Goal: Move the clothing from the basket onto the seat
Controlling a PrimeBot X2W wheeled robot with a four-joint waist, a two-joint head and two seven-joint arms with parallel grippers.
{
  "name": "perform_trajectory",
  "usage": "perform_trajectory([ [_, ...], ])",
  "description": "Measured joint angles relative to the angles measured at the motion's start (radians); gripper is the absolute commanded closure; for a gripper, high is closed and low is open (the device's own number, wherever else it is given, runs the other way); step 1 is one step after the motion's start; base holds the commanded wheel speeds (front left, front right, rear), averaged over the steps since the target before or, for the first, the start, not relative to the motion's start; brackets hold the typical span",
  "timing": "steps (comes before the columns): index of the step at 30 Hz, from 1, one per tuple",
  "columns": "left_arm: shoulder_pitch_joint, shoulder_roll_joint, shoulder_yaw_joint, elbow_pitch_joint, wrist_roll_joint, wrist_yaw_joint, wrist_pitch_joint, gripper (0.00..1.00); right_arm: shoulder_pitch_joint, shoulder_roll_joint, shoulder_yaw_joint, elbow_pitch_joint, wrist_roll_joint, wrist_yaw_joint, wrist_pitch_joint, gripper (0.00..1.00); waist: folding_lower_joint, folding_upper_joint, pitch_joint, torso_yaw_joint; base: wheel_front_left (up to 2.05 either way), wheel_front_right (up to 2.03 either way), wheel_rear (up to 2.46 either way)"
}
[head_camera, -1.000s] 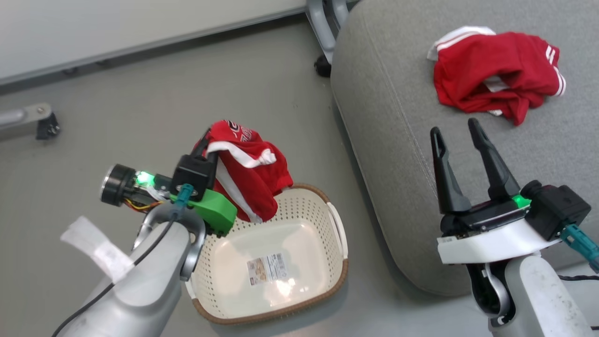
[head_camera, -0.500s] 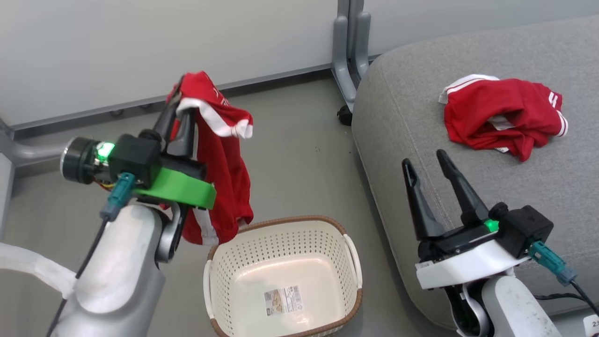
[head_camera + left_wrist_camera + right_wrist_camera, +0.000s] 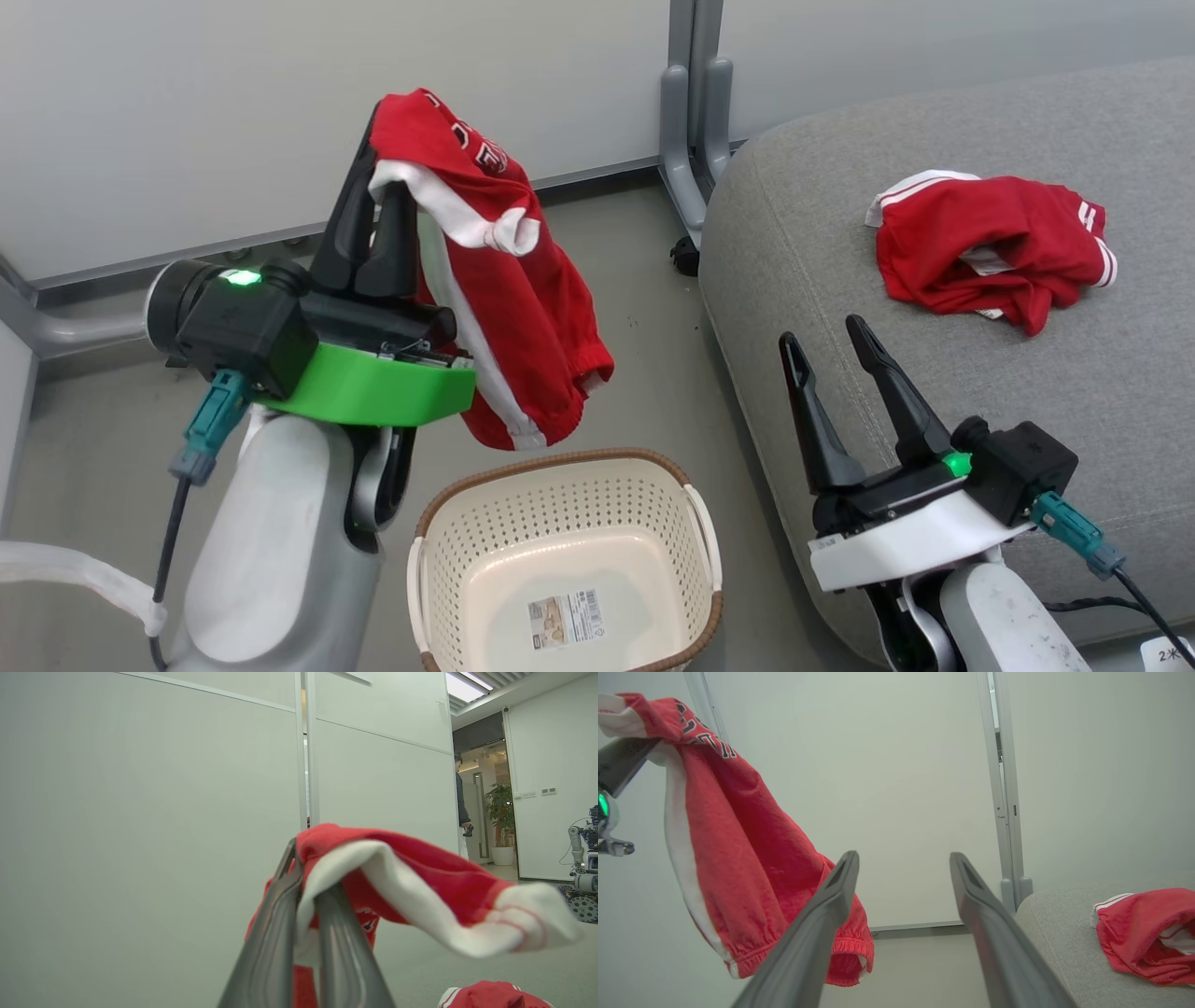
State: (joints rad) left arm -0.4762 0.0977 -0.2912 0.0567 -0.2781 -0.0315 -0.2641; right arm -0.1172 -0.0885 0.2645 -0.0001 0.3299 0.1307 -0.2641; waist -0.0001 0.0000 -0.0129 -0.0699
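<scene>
**A:** What does the left gripper [image 3: 378, 177] have hold of?

**B:** Its two dark fingers are pressed together on the numbered garment [image 3: 523, 308], pinching it near the white band. The red cloth drapes over the fingertips and hangs down at their right. Black-and-white numerals show near the top fold.

**A:** Where is that in the head view?

**B:** At about eleven o'clock, up in the air in front of the pale wall. The lower hem hangs just above the far rim of the basket [image 3: 569, 495] and clear of it.

**A:** And the basket itself?

**B:** At six o'clock, on the grey floor. A paper label [image 3: 562, 618] lies on its bottom.

**A:** What about the right gripper [image 3: 824, 331]?

**B:** It's at four o'clock, with its fingers spread wide and nothing between them, over the near edge of the seat [image 3: 840, 233].

**A:** Is any clothing on the seat?

**B:** Yes. The second garment [image 3: 980, 247], red with white stripes, lies crumpled on the grey cushion at two o'clock, well apart from the right gripper.

**A:** Does the right wrist view agree?

**B:** It does. The hanging garment is at nine o'clock there, and the crumpled one is on the cushion at four.
</scene>
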Motion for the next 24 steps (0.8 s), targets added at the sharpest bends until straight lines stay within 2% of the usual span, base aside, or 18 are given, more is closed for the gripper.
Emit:
perform_trajectory([
  [8,0.018,-0.045,-0.046,-0.037,-0.021,-0.007,0.000,1.00,0.005,-0.010,0.009,0.002,0.001,0.000,0.000,0.00,0.0000,0.0000,0.005,0.010,0.00,0.00,0.00],
  [16,0.019,-0.048,-0.176,-0.068,-0.104,0.052,0.000,1.00,0.005,-0.020,0.012,0.008,0.002,0.000,0.000,0.00,0.0000,0.0000,0.017,0.011,0.00,0.00,0.00],
  [24,0.014,-0.048,-0.216,-0.064,-0.119,0.076,0.000,1.00,0.005,-0.024,0.019,0.014,0.002,0.000,0.000,0.00,0.0000,0.0000,0.023,0.000,0.00,0.00,0.00],
])
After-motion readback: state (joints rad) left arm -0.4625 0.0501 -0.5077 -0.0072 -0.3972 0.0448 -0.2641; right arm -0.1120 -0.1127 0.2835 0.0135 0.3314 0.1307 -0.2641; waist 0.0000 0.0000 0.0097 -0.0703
